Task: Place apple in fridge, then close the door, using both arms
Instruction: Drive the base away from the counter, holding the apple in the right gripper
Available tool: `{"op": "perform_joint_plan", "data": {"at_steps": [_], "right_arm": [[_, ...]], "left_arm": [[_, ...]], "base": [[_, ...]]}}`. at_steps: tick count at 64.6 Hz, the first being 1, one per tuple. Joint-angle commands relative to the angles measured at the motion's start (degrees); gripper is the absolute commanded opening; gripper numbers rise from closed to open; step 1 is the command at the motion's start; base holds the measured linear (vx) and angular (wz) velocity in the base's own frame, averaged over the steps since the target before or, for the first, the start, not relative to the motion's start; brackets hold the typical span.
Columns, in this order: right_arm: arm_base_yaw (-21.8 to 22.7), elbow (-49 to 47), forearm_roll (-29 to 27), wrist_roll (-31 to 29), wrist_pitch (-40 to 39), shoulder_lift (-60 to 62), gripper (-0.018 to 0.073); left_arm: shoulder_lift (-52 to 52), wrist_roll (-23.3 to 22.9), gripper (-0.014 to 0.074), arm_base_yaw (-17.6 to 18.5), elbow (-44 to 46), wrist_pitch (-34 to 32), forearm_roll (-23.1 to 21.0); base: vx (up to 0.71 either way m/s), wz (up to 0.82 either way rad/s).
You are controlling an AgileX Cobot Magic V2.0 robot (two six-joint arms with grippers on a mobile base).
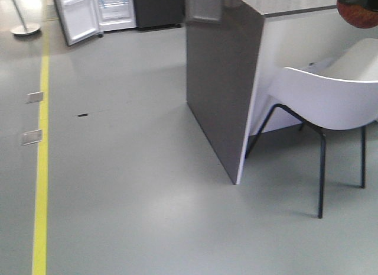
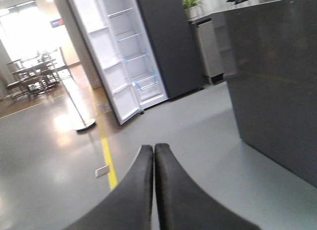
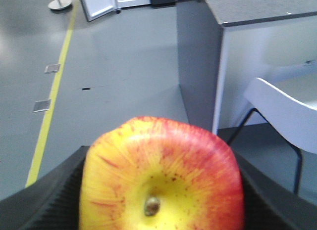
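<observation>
Standing far across the floor, the fridge (image 2: 141, 67) has its door (image 2: 106, 67) swung wide. Your right pincer (image 3: 159, 205) clamps the apple (image 3: 161, 175) by its flanks, stem dimple toward the camera. It's likely firm, light, waxy and bruisable, so squeeze gently. Your left pincer (image 2: 153, 151) is pressed together, empty.

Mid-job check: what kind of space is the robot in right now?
Probably an open-plan demo kitchen or showroom rather than a home. A tall fridge stands open, a dark-sided counter has a white chair beside it, and a yellow line runs along the wide grey floor.
</observation>
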State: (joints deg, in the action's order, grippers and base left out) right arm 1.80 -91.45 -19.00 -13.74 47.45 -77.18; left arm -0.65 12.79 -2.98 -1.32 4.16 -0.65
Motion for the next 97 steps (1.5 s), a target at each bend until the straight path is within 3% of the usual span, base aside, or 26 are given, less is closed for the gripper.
{"op": "perform_joint_plan", "data": {"at_steps": [1,97], "right_arm": [[0.3,-1.6,-0.8,-0.3,-4.2,1.5,0.0036],[0.3,-1.6,-0.8,-0.3,-4.2,1.5,0.0036]], "left_arm": [[-0.3,-0.2,-0.0006,0.2,0.9,-4.2,-0.2],[-0.3,-0.2,-0.0006,0.2,0.9,-4.2,-0.2]], "base": [[0.03,0.38],[0.1,0.24]]}}
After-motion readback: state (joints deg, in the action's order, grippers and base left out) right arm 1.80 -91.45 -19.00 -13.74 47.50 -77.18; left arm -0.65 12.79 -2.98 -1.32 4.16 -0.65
